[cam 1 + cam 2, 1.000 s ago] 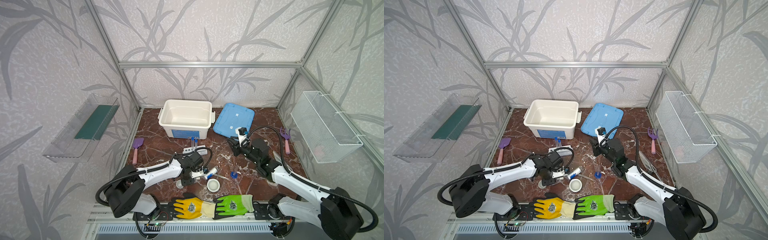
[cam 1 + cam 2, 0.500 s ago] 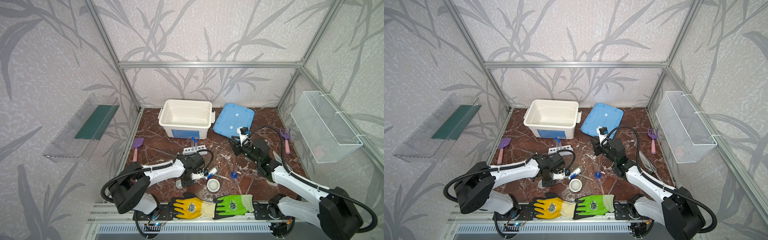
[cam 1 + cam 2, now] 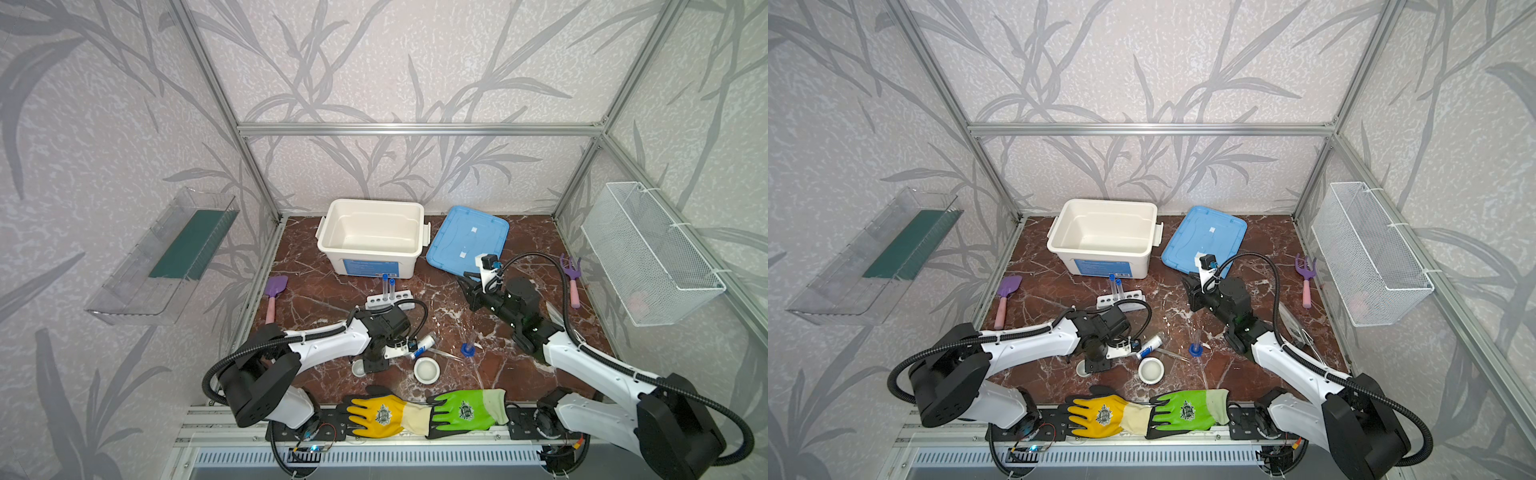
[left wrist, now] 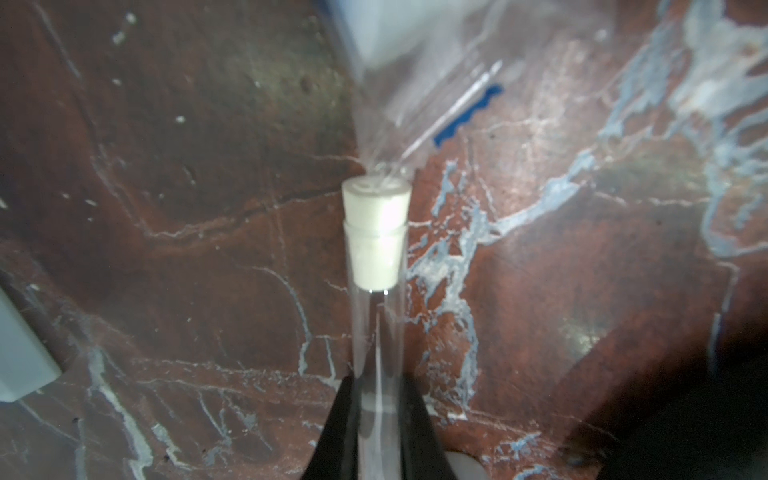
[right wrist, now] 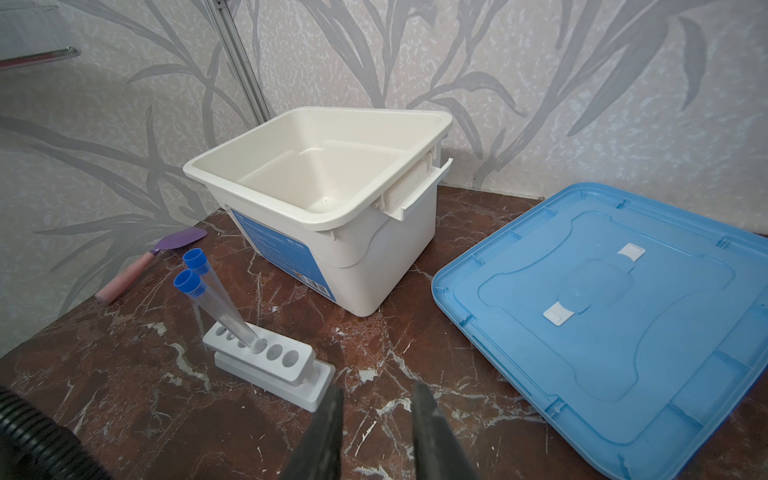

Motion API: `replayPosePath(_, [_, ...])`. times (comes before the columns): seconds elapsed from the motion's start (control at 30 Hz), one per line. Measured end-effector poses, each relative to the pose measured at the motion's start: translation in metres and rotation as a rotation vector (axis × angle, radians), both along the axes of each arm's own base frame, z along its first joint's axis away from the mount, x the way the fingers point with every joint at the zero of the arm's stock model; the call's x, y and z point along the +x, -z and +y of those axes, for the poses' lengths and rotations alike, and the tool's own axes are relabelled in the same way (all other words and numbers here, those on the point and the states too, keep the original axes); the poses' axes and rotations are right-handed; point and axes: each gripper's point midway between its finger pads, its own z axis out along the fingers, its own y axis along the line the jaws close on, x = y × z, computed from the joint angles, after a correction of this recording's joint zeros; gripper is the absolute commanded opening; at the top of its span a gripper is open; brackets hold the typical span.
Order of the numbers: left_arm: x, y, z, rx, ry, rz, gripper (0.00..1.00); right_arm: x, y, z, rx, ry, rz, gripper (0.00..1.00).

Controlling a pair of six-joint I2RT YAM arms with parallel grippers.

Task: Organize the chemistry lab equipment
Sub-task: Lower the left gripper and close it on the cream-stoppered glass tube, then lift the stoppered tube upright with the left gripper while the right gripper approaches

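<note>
The left gripper point(image 4: 376, 399) is clamped on a clear test tube point(image 4: 376, 332). Its two black fingers point(image 4: 338, 436) press the glass from both sides at the lower centre of the left wrist view. The tube runs up the frame to a white stopper point(image 4: 376, 232) near the middle. Brown marble table point(image 4: 187, 208) fills the frame behind it; whether the tube rests on that surface or is lifted clear of it I cannot tell.

In both top views this gripper sits low at the lower centre, pointed down at the table. It is just left of the blue-labelled vial point(image 3: 423, 345) and partly covers a small white dish point(image 3: 356, 369). A second dish point(image 3: 427, 370) lies to the right of it.

The right gripper point(image 5: 377, 392) is empty. Its fingers stand a little apart at the bottom centre of the right wrist view. Ahead of it, at lower left, the white six-hole rack point(image 5: 266, 361) holds two blue-capped tubes point(image 5: 212, 299), both leaning. The white bin point(image 5: 332, 199) stands at centre and the blue lid point(image 5: 623, 311) lies flat at right.
</note>
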Motion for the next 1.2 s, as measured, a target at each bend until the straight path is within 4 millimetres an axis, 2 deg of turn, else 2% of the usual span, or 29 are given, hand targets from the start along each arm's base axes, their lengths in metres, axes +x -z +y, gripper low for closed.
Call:
replayPosePath(0.23, [0.014, -0.01, -0.001, -0.048, -0.034, -0.101, 0.13, 0.0, 0.001, 0.0, 0.004, -0.003, 0.007, 0.3])
replayPosePath(0.47, [0.03, -0.039, -0.001, -0.147, -0.097, -0.209, 0.13, -0.004, -0.001, 0.0, 0.012, -0.012, 0.029, 0.3])
replayPosePath(0.63, [0.047, -0.074, -0.003, -0.305, -0.199, -0.316, 0.15, -0.008, -0.014, 0.001, 0.025, -0.03, 0.021, 0.3])
replayPosePath(0.83, [0.063, -0.123, -0.022, -0.587, -0.295, -0.421, 0.16, -0.014, -0.035, 0.002, 0.042, -0.053, 0.004, 0.3])
replayPosePath(1.0, [0.075, -0.157, -0.04, -0.797, -0.342, -0.448, 0.16, -0.021, -0.054, 0.011, 0.06, -0.116, -0.003, 0.3])
replayPosePath(1.2, [0.081, -0.185, -0.05, -0.969, -0.367, -0.445, 0.16, -0.038, -0.065, 0.03, 0.07, -0.256, 0.025, 0.32])
